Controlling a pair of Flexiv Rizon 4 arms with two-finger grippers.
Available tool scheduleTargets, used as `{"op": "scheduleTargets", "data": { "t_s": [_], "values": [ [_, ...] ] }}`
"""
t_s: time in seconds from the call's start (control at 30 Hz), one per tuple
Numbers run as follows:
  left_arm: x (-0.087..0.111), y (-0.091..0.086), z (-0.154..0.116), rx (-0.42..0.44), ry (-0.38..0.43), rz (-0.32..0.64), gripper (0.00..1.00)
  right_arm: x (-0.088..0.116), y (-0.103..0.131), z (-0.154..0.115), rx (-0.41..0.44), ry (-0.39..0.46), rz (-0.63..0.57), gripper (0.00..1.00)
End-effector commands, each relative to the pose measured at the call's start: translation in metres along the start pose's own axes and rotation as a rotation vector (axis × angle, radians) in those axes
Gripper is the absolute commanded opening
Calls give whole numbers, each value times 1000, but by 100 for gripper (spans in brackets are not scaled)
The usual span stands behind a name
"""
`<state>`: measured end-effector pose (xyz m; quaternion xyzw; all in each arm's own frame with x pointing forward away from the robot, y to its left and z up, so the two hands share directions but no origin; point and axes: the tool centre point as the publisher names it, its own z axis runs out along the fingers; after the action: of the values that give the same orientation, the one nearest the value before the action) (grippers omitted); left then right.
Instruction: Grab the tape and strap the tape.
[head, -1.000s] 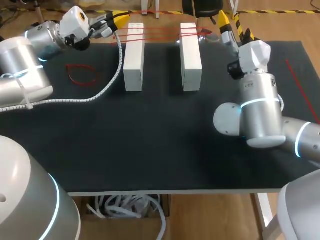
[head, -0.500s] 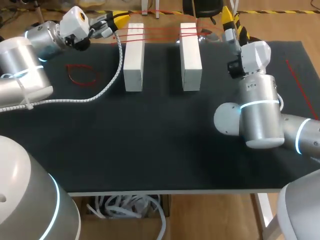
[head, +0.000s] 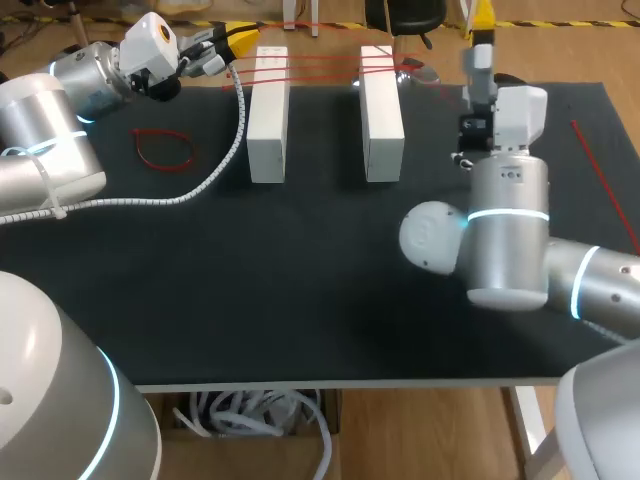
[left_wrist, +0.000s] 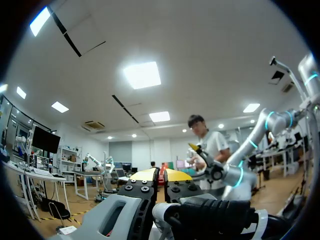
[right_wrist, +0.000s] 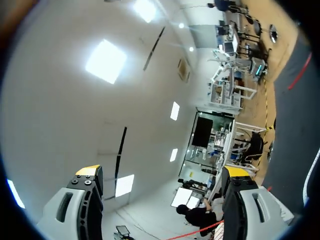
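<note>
Pincer of the left arm is shown at the far left corner of the surface, closed on the left end of the red tape. In the left wrist view the two yellow tips of this pincer are pressed almost together, with a sliver of red clamped between them. The tape is drawn out in several thin strands across the tops of the two white blocks, from the left block to the right block, near their far ends. Both blocks are stood upright and parallel, with a gap between them.

Right pincer is raised beyond the far edge of the surface, to the right of the right block, and is pointed upward. Its fingers are spread wide apart in the right wrist view and nothing is held; a red strand is seen ahead of it, touched by neither finger.

A separate red loop is laid flat on the surface left of the left block. A white coiled cable is trailed from the left arm between loop and block. A straight red strip is laid near the right edge.
</note>
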<state>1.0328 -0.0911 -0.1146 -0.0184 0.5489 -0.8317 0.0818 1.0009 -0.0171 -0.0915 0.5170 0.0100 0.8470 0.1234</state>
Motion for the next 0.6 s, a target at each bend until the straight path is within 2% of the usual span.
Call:
{"op": "scheduleTargets", "data": {
  "t_s": [0.03,0.2,0.43,0.47,0.5,0.6],
  "values": [
    [1,1,0,2,-2,3,0,5,-3,-15,-224,-151,194,100],
    [1,1,0,2,-2,3,0,-2,-1,-30,-271,-200,334,100],
    [1,1,0,2,-2,3,0,-17,2,-30,-261,-165,457,100],
    [1,1,0,2,-2,3,0,-18,3,-29,-248,-156,461,100],
    [1,1,0,2,-2,3,0,-20,3,-28,-197,-167,444,100],
    [1,1,0,2,-2,3,0,-22,4,-29,-145,-196,413,100]
  ]
}}
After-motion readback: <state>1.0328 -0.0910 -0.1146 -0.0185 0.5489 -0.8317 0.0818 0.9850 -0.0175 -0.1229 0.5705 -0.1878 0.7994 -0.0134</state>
